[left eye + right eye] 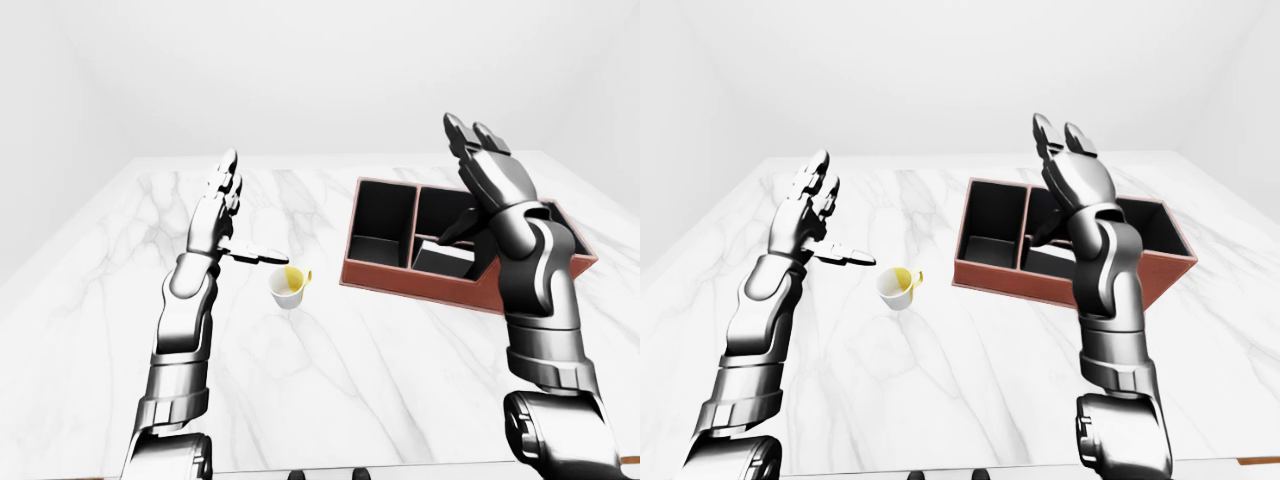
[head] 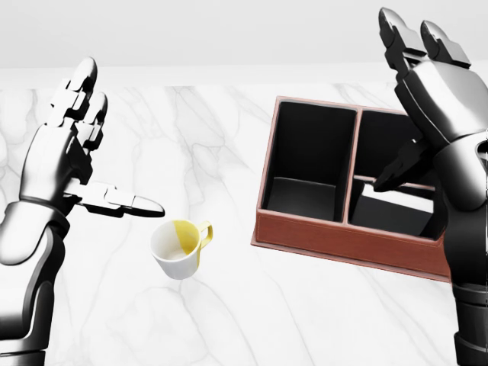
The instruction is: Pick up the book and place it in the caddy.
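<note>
The red-brown caddy (image 2: pixel 335 235) stands on the right of the head view, with dark compartments inside. A dark flat book (image 2: pixel 393 207) lies tilted in its middle compartment, its pale edge showing; the left-eye view shows the book (image 1: pixel 447 259) too. My right hand (image 2: pixel 415 99) is raised above the caddy's right part with fingers spread, open, and touches nothing. It hides the caddy's right end. My left hand (image 2: pixel 91 152) hovers open on the left, above and left of the mug, holding nothing.
A white mug with a yellow inside and handle (image 2: pixel 177 249) stands upright on the white marble table (image 2: pixel 229 305), left of the caddy. The table's far edge runs along the top of the head view.
</note>
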### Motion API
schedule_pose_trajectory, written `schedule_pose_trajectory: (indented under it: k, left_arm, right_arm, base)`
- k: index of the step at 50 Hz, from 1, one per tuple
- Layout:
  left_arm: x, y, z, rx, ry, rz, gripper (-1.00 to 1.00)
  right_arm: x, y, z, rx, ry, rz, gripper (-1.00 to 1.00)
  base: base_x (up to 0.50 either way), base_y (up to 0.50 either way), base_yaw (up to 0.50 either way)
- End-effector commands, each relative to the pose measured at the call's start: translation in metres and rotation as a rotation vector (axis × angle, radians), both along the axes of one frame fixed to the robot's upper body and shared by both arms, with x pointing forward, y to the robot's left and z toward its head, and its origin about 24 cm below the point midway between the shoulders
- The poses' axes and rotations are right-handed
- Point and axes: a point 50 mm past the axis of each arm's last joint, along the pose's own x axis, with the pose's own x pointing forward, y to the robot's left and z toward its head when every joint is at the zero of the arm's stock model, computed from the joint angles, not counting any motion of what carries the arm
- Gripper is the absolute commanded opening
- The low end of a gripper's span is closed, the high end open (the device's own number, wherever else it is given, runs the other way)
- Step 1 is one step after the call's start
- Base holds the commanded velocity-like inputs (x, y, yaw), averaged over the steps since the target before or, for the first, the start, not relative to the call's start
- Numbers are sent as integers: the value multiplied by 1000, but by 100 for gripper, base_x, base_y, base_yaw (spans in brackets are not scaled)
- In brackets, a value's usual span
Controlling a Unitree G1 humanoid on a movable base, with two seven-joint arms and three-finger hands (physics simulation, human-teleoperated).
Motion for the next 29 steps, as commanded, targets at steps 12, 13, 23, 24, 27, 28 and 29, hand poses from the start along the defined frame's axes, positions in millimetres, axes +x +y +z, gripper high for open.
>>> schedule_pose_trajectory:
  k: [12,13,23,24,27,28,29]
  left_arm:
    - [-21,1,18,-19,-113,-13,100]
    - [-24,2,20,-20,-127,-14,100]
    - [-74,0,44,-9,-309,-37,100]
    - [-80,0,47,-5,-327,-39,100]
    - [-99,-3,57,-5,-402,-55,100]
    - [-105,-4,59,-3,-420,-56,100]
    - [-108,-4,60,1,-427,-54,100]
  right_arm:
    - [-83,25,22,159,-212,277,100]
    - [-86,26,21,182,-219,294,100]
    - [-120,32,27,301,-361,391,100]
    - [-123,32,28,306,-371,400,100]
    - [-134,35,30,322,-399,431,100]
    - [-139,36,30,324,-407,438,100]
    - [-142,36,30,328,-414,443,100]
  base:
    - [0,0,0]
    - [0,0,0]
    - [0,0,0]
    - [0,0,0]
    - [0,0,0]
    - [0,0,0]
    - [0,0,0]
